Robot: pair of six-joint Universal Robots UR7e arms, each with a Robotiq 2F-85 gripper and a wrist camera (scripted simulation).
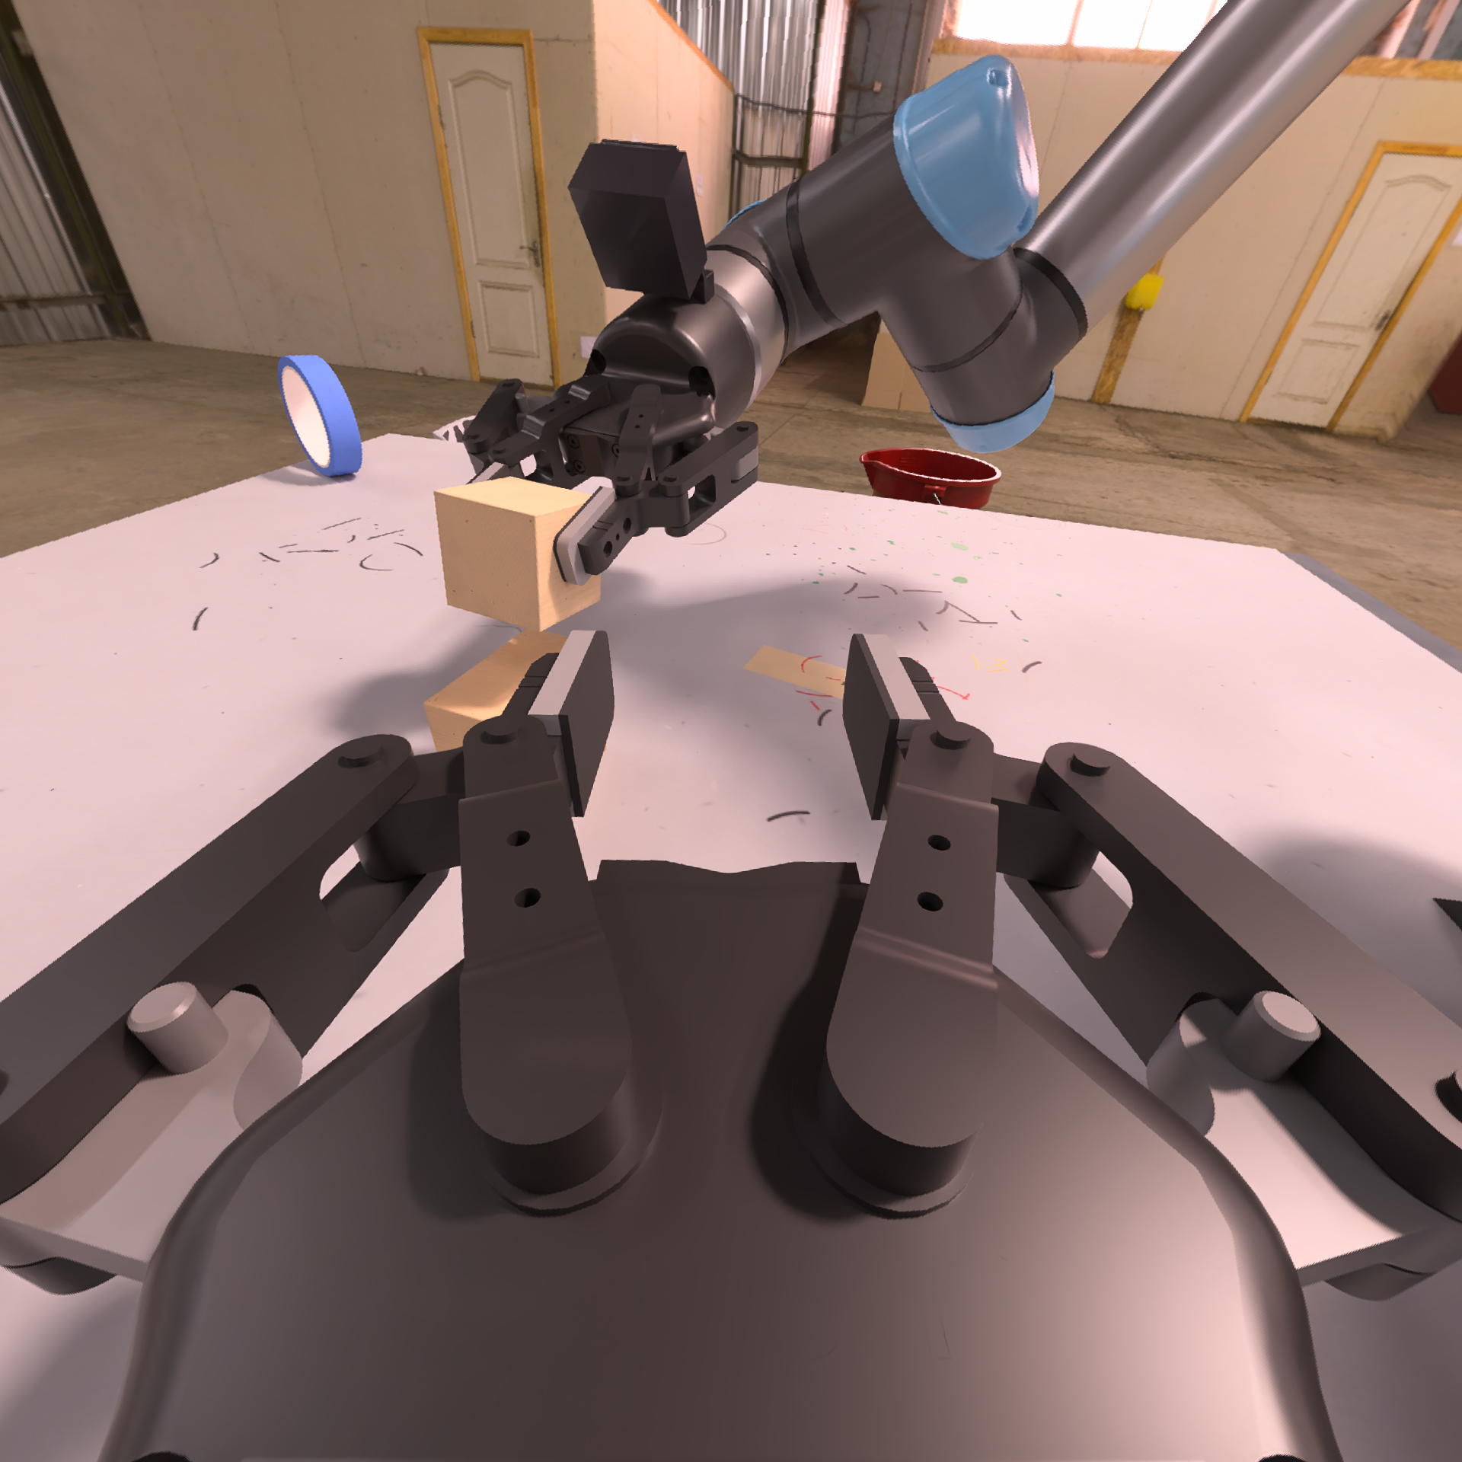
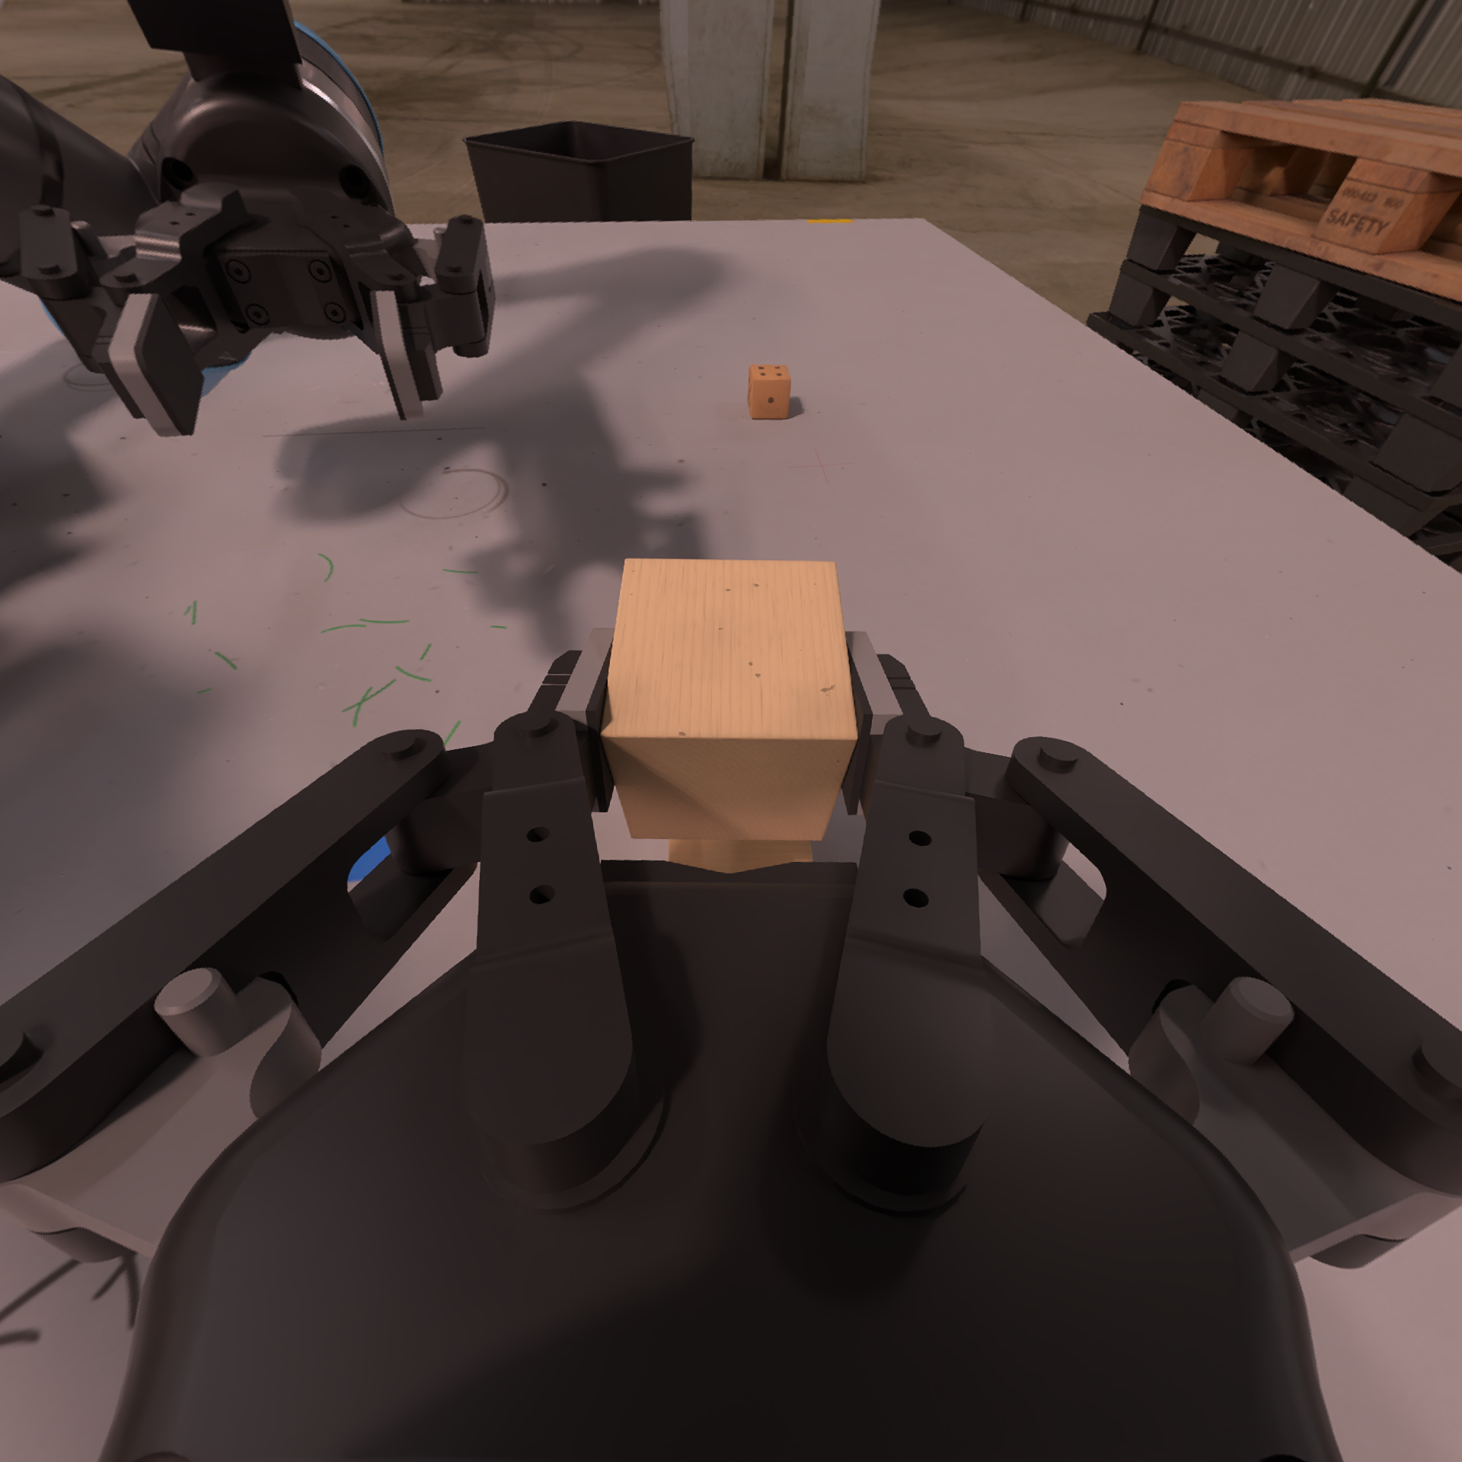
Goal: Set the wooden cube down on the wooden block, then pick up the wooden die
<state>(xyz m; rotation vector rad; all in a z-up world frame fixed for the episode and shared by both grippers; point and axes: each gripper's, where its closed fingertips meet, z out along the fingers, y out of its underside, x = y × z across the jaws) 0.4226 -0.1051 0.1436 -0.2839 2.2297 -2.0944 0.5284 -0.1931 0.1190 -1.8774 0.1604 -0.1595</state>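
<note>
While right hand point(image 2: 729, 716) clamps wooden cube point(image 2: 728, 672) | above wooden block point(image 1: 475, 696) | left hand point(image 1: 728, 712) wide, empty

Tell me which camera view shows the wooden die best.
The right wrist view. The wooden die sits there alone on the table, unobstructed, its dotted faces visible beyond the wooden cube held in the right hand. The left wrist view does not show the die at all.
</note>
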